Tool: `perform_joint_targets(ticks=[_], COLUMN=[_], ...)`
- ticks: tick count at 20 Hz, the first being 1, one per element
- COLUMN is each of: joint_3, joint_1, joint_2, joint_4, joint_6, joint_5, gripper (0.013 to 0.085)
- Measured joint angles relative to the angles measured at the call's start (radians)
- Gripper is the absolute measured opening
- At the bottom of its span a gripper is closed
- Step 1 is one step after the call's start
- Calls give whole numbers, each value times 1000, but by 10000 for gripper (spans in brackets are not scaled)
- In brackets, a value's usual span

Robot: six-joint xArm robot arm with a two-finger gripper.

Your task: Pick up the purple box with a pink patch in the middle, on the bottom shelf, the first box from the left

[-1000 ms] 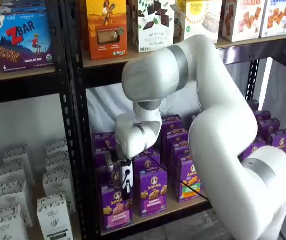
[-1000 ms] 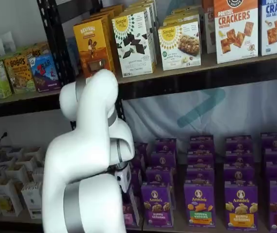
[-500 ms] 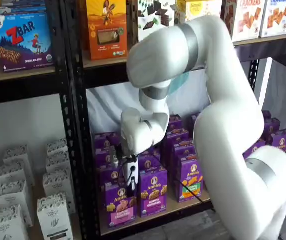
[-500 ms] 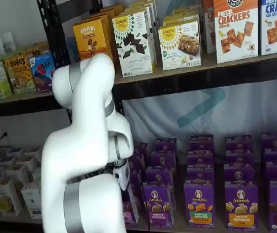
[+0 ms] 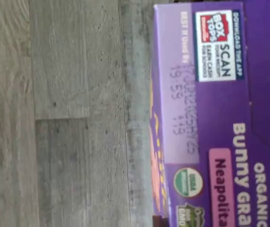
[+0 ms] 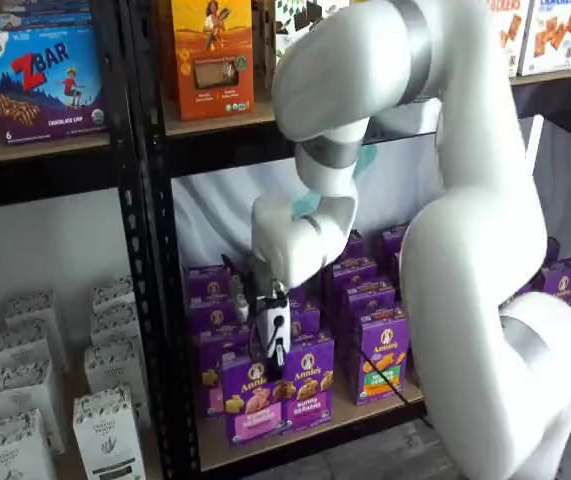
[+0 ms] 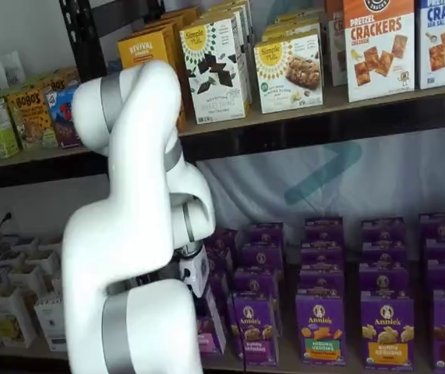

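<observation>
While pinched in the gripper (image 6: 270, 350) | purple box (image 6: 253, 400) hangs beyond bottom shelf (image 6: 365, 412) edge

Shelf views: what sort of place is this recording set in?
Probably a mock grocery aisle, not a real store: black metal racks with tan boards, rows of purple Annie's cartons, cracker boxes above, and a white sheet hung behind.

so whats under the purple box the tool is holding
In the wrist view, grey plank floor shows past the purple box. In a shelf view, the box hangs from the tool, covering whatever stands behind it.
</observation>
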Motion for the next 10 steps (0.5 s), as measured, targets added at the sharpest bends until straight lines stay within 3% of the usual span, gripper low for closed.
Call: perform_joint_targets(ticks=[5,10], joint_3=[64,108], joint_1=[-14,-21], joint_2=[-74,-120], joint_4=[-48,-61], joint_6=[30,35], joint_5=[19,33], gripper=[330,330])
